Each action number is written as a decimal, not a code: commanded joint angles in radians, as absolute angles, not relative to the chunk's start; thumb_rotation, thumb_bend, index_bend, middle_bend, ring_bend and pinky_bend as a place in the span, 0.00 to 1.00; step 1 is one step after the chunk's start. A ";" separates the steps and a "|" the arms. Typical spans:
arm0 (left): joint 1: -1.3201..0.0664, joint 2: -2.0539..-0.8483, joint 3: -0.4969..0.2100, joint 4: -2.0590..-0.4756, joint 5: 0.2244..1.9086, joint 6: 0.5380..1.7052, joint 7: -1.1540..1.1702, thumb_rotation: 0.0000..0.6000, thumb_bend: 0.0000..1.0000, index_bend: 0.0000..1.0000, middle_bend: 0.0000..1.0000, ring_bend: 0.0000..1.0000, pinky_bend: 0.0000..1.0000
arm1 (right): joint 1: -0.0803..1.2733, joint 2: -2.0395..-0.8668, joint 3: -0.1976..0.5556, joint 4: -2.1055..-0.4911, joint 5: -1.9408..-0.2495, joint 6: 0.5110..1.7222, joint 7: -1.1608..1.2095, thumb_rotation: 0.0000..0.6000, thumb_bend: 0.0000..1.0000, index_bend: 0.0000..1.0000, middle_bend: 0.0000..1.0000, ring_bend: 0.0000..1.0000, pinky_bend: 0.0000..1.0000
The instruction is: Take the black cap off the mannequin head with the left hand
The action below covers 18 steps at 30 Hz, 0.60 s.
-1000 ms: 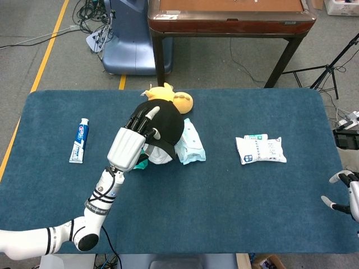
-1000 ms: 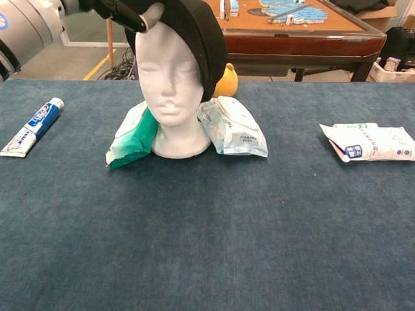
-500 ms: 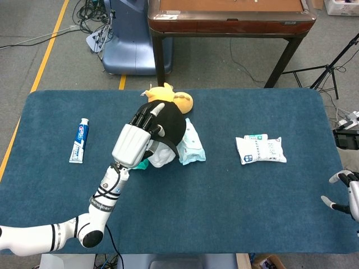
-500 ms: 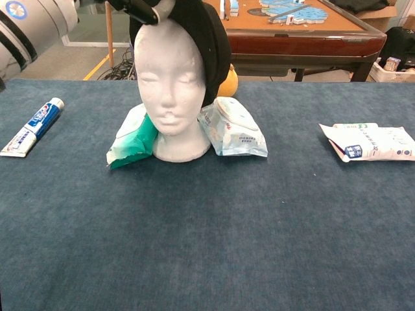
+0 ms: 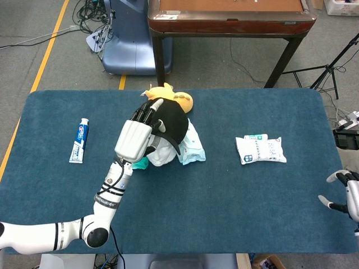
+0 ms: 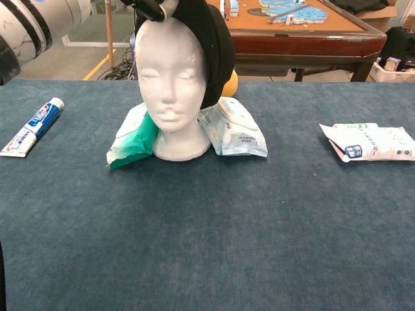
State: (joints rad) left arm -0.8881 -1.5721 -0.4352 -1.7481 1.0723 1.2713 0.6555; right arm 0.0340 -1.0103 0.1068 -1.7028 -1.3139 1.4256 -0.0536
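The white foam mannequin head [image 6: 170, 84] stands upright at the middle of the blue table. The black cap [image 6: 214, 45] sits pushed back on it, leaving the forehead bare. My left hand [image 5: 137, 136] lies over the top of the head, its fingers [image 6: 151, 8] gripping the cap's front edge. In the head view the cap [image 5: 174, 122] shows beyond the hand, and a little of the mannequin head [image 5: 160, 156] below it. My right hand [image 5: 343, 195] hangs off the table's right edge, fingers apart, holding nothing.
A toothpaste tube [image 5: 80, 140] lies at the left. A green pack [image 6: 130, 139] and a wipes pack [image 6: 237, 129] lean against the head's base. A white packet [image 5: 259, 149] lies to the right. A yellow plush [image 5: 174, 96] sits behind the head, beyond it a brown table [image 5: 230, 17].
My left hand has moved back over the head, dragging the cap a little to the right. The mannequin head rocked slightly. The right hand barely moved.
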 commanded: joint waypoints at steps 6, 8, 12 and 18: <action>-0.903 -1.569 -0.435 -1.757 1.059 1.281 0.658 1.00 0.47 0.71 0.07 0.04 0.17 | 0.033 -1.015 0.101 -1.654 -1.321 1.425 -0.048 1.00 0.07 0.48 0.39 0.30 0.37; -0.901 -1.565 -0.429 -1.757 1.062 1.285 0.656 1.00 0.47 0.71 0.07 0.04 0.17 | 0.033 -1.016 0.101 -1.652 -1.322 1.426 -0.048 1.00 0.07 0.48 0.39 0.30 0.37; -0.897 -1.561 -0.418 -1.754 1.065 1.292 0.645 1.00 0.47 0.71 0.08 0.04 0.17 | 0.033 -1.018 0.100 -1.649 -1.326 1.427 -0.047 1.00 0.07 0.48 0.39 0.30 0.37; -0.902 -1.558 -0.420 -1.744 1.056 1.292 0.633 1.00 0.47 0.71 0.08 0.04 0.17 | 0.033 -1.017 0.101 -1.648 -1.325 1.427 -0.045 1.00 0.07 0.48 0.39 0.30 0.37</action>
State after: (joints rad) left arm -0.9013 -1.5584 -0.4196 -1.7453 1.0570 1.2923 0.6336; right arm 0.0335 -1.0174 0.1009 -1.6485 -1.3250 1.4267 -0.0449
